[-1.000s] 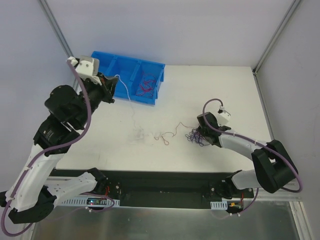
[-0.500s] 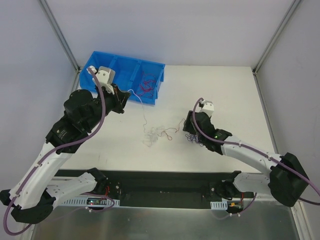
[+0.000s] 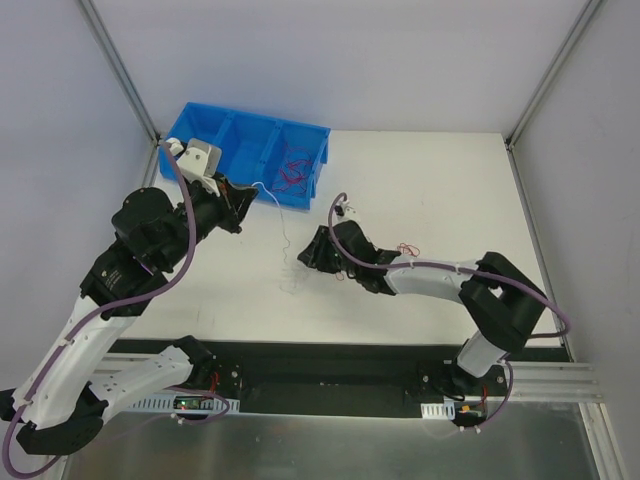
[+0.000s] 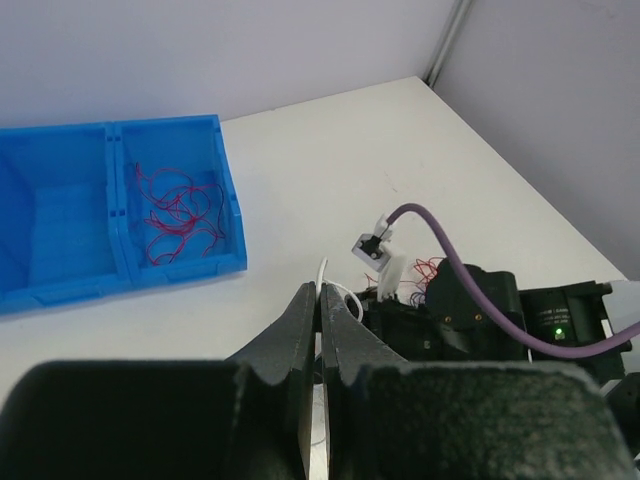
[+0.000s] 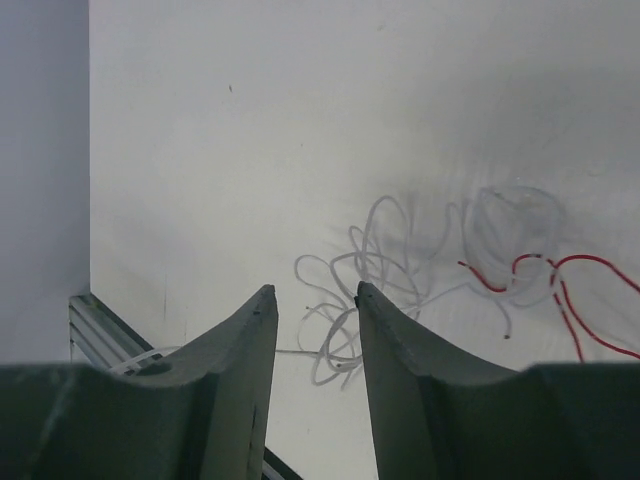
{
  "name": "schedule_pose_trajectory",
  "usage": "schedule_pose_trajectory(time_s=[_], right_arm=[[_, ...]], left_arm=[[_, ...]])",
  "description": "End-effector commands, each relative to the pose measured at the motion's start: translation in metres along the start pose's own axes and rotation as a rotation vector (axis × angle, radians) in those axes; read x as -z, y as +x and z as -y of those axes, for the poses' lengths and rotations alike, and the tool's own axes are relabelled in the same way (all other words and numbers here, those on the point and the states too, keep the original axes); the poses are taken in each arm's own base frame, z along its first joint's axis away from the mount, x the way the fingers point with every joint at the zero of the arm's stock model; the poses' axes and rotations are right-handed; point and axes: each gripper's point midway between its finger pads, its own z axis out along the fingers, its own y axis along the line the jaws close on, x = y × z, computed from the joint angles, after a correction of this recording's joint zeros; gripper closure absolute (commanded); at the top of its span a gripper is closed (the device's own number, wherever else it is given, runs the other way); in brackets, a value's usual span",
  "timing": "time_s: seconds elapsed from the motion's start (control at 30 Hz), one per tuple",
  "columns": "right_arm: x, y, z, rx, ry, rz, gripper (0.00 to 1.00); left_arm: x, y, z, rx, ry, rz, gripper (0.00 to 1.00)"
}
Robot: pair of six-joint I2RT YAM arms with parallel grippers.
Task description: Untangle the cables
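blue bin (image 3: 215, 128) far left, red cables (image 3: 293, 172) in its right compartment | left hand (image 4: 320, 296) pinching a white cable (image 4: 322, 268), long axis far-to-near, dropping to the tabletop (image 3: 440, 180) | white curls (image 5: 350, 275) heaped centre, red strand (image 5: 565, 300) just right | right hand (image 5: 314, 292) spread over the curls

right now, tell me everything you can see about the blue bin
The blue bin is an open-topped tray, plastic by its look, with walls and dividers making three compartments in a row. It sits flat on the white table at the far left corner, skewed to the table's edges. Its right-hand compartment holds a loose tangle of thin red wires; no wires show in the other two. In the top view the left arm covers part of its near wall; contact cannot be told.
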Motion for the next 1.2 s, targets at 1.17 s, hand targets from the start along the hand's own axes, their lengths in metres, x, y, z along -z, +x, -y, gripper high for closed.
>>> schedule_pose_trajectory(time_s=[1.17], right_arm=[[0.056,-0.053,0.200,-0.178,0.578,0.331,1.00]], left_arm=[[0.157,-0.183,-0.045,-0.149,-0.287,0.569,1.00]])
